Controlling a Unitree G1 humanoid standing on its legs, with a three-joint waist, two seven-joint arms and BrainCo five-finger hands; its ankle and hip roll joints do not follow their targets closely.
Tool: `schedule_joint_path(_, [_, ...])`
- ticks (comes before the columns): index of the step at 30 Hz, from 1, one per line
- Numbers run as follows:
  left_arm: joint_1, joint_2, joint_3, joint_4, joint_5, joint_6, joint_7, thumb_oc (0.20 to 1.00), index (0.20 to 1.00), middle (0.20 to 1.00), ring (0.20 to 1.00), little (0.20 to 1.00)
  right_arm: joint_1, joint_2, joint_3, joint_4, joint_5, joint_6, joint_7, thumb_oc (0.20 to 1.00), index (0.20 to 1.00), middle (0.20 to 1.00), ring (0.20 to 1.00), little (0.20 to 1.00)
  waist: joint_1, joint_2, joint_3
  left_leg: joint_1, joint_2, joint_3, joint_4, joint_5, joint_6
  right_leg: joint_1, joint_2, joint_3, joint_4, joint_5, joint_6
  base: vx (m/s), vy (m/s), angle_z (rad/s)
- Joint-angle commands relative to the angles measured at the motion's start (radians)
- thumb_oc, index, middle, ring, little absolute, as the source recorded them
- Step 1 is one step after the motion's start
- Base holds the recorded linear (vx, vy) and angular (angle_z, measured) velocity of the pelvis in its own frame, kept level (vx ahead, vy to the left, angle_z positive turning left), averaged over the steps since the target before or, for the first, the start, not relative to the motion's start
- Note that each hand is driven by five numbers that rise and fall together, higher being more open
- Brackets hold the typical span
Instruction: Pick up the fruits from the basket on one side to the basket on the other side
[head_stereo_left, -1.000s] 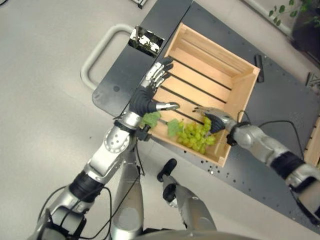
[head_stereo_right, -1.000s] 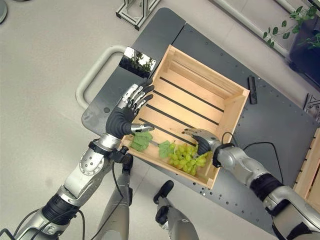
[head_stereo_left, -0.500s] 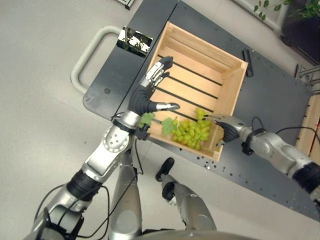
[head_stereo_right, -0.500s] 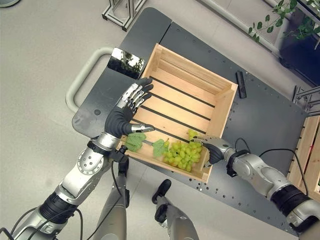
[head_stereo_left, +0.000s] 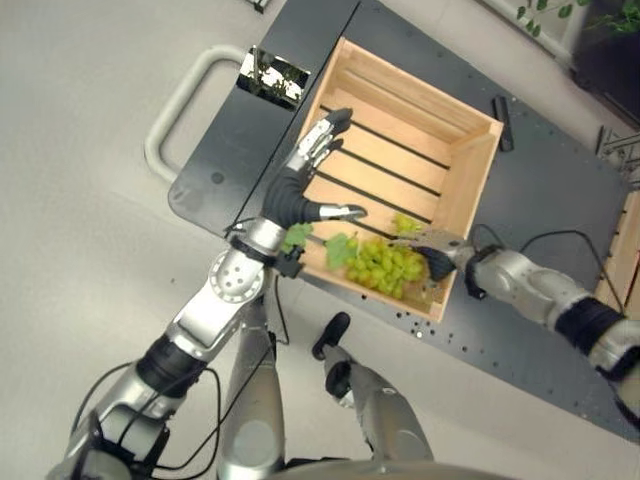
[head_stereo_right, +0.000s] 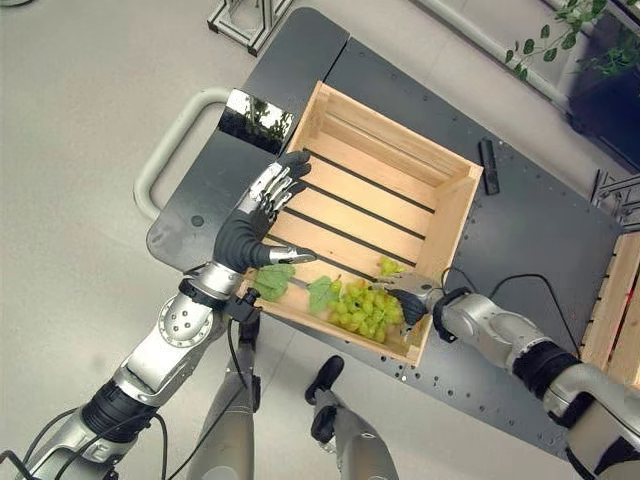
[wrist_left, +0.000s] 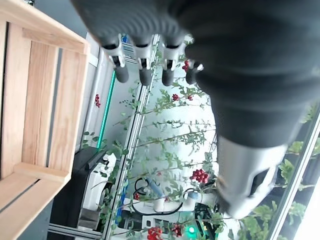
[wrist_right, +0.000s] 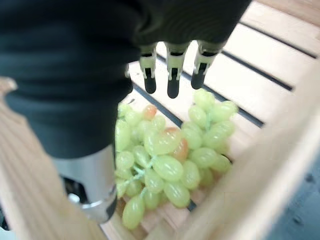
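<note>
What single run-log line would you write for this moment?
grapes: lying in wooden crate, near corner | right hand: open, above grapes, not gripping | left hand: open, over crate's edge

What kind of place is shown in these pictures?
Probably a robotics lab or test room, not a home. A wooden crate with green grapes sits on a dark metal cart drilled with holes, on a bare grey floor, with potted plants along the edge.
</note>
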Motion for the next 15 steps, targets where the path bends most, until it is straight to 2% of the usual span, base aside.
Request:
schedule_joint_path(1, [-0.064,-0.036,0.013,-0.05,0.037,-0.047,0.012,1.0,1.0,1.0,1.0,1.0,-0.066,-0.008,0.014,-0.009,-0.035,0.005,-0.046,1.0,1.0,1.0,1.0,1.0,0.013,0.009,0.014,0.003,0.046,0.017,0.085,-0.081,-0.051,0.021,-0.068,-0.012,-0.013,0.018,0.103,0.0,0.0,0.0])
schedule_joint_path(10, [-0.079,-0.059,-0.005,-0.033,0.044,-0.043,0.032,1.0,1.0,1.0,1.0,1.0,-0.063,0.076,0.018,0.1,-0.088,0.038,-0.082,1.0,1.0,1.0,1.0,1.0,0.018,0.022,0.014,-0.025,0.04,0.006,0.092,-0.083,-0.048,0.004,-0.07,-0.018,-0.01,0.019,0.103,0.0,0.001,0.01])
schedule_joint_path(11, [-0.082,-0.064,-0.005,-0.031,0.046,-0.041,0.039,1.0,1.0,1.0,1.0,1.0,-0.056,0.109,0.01,0.148,-0.106,0.056,-0.102,1.0,1.0,1.0,1.0,1.0,0.019,0.028,0.014,-0.018,0.042,-0.007,0.097,-0.109,-0.055,0.012,-0.065,-0.003,-0.007,0.002,0.109,0.0,0.0,0.0])
schedule_joint_path(12, [-0.081,-0.065,-0.004,-0.031,0.047,-0.041,0.041,1.0,1.0,1.0,1.0,1.0,-0.053,0.122,0.007,0.166,-0.115,0.064,-0.111,1.0,1.0,1.0,1.0,1.0,0.021,0.03,0.014,-0.037,0.039,0.003,0.102,-0.089,-0.045,-0.004,-0.071,-0.018,-0.008,0.02,0.101,0.05,-0.002,0.04])
schedule_joint_path(13, [-0.081,-0.068,-0.004,-0.03,0.046,-0.042,0.043,1.0,1.0,1.0,1.0,1.0,-0.051,0.136,0.001,0.182,-0.119,0.069,-0.12,1.0,1.0,1.0,1.0,1.0,0.02,0.032,0.014,-0.024,0.042,-0.008,0.101,-0.11,-0.054,0.007,-0.065,-0.002,-0.006,0.003,0.109,-0.08,0.052,0.02])
schedule_joint_path(14, [-0.081,-0.07,-0.001,-0.031,0.049,-0.041,0.045,1.0,1.0,1.0,1.0,1.0,-0.046,0.151,-0.006,0.201,-0.126,0.079,-0.127,1.0,1.0,1.0,1.0,1.0,0.02,0.034,0.014,-0.043,0.039,0.002,0.105,-0.089,-0.044,-0.01,-0.072,-0.017,-0.006,0.021,0.101,0.06,-0.002,0.02])
schedule_joint_path(15, [-0.081,-0.073,-0.002,-0.031,0.048,-0.04,0.046,1.0,1.0,1.0,1.0,1.0,-0.043,0.169,-0.009,0.225,-0.139,0.087,-0.135,1.0,1.0,1.0,1.0,1.0,0.019,0.037,0.014,-0.03,0.043,-0.009,0.105,-0.11,-0.053,0.0,-0.067,-0.001,-0.003,0.004,0.109,0.0,0.0,0.0])
